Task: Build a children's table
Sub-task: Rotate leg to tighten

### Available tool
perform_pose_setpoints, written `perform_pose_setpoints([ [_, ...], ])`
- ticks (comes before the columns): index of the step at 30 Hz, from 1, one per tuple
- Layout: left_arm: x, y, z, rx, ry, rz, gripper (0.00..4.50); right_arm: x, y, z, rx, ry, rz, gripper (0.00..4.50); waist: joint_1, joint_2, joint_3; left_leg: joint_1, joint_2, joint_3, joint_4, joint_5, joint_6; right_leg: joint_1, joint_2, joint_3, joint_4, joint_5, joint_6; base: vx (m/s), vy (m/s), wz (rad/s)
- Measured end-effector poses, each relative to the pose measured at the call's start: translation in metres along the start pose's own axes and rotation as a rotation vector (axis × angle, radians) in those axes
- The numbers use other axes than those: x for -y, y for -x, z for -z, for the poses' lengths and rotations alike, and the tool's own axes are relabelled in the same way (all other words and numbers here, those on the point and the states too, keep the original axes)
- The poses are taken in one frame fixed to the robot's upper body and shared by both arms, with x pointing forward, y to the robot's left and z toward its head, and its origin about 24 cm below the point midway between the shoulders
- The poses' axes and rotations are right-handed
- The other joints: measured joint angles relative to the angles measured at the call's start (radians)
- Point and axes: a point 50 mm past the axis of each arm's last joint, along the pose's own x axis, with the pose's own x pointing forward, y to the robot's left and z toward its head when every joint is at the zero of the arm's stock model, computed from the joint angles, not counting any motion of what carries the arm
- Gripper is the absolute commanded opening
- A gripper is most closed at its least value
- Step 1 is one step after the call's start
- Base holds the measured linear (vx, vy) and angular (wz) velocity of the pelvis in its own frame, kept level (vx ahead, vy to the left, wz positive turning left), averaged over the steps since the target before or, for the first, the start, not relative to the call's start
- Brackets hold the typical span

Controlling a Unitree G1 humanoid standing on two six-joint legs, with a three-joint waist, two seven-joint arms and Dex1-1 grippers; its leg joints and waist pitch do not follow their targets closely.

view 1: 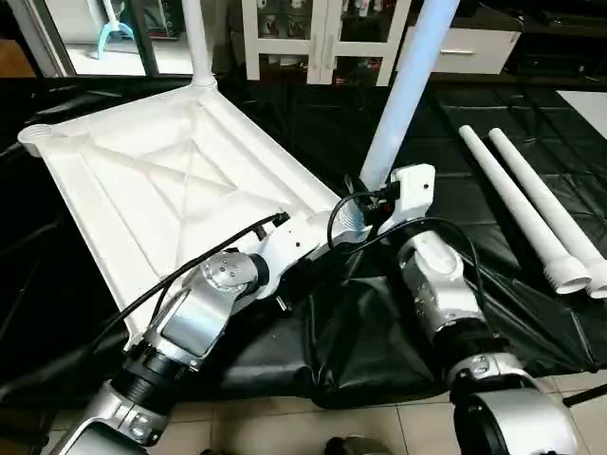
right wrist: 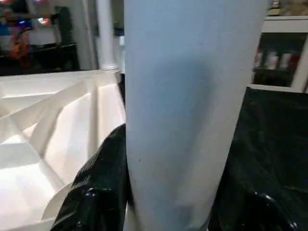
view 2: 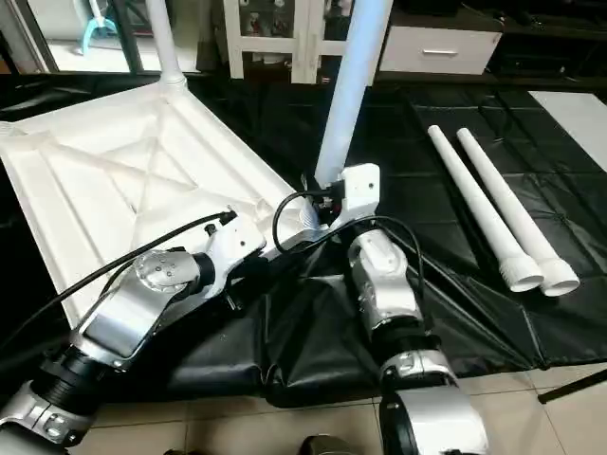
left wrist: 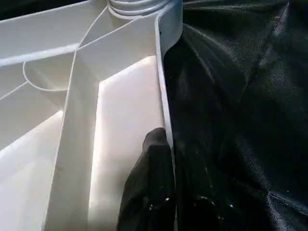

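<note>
The table top (view 1: 180,180) lies underside up on a black sheet (view 1: 379,332), one leg (view 1: 199,43) standing in its far corner. The left gripper (left wrist: 163,159) is clenched on the top's near rim. The right gripper (right wrist: 173,192) grasps an upright leg (view 1: 403,95) at the near corner socket; two loose legs (view 1: 531,204) lie side by side to the right.

Head cameras look down; wrist cameras sit close against the table top (view 1: 171,180).

The square white table top (view 1: 171,180) is seen as smooth moulded plastic with a slight sheen on its ribs. The long white tapered legs (view 1: 531,204) are seen as smooth, matt plastic tubes. The black sheet (view 1: 379,332) beneath is noted as thin, creased, glossy film. The forearms (view 1: 199,318) are finished in brushed silver metal.
</note>
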Motion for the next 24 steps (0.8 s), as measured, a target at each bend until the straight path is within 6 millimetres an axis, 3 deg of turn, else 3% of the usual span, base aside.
perform_pose_setpoints([
  [12,-0.001,0.006,0.007,0.013,-0.026,0.06,0.0,0.015,0.012,-0.003,-0.05,0.031,-0.219,1.84,0.006,0.006,-0.009,0.002,0.005,0.008,0.001,0.002,-0.003,0.002,0.001,-0.001,0.0,-0.005,-0.007,0.0,0.0,0.0],
  [24,-0.009,0.042,0.036,0.049,-0.059,0.3,0.0,0.025,0.037,-0.009,-0.158,-0.001,-0.703,1.84,0.012,0.002,-0.015,0.005,0.007,0.015,0.002,0.005,0.002,0.004,0.001,-0.001,0.002,-0.011,-0.012,0.0,0.0,0.0],
])
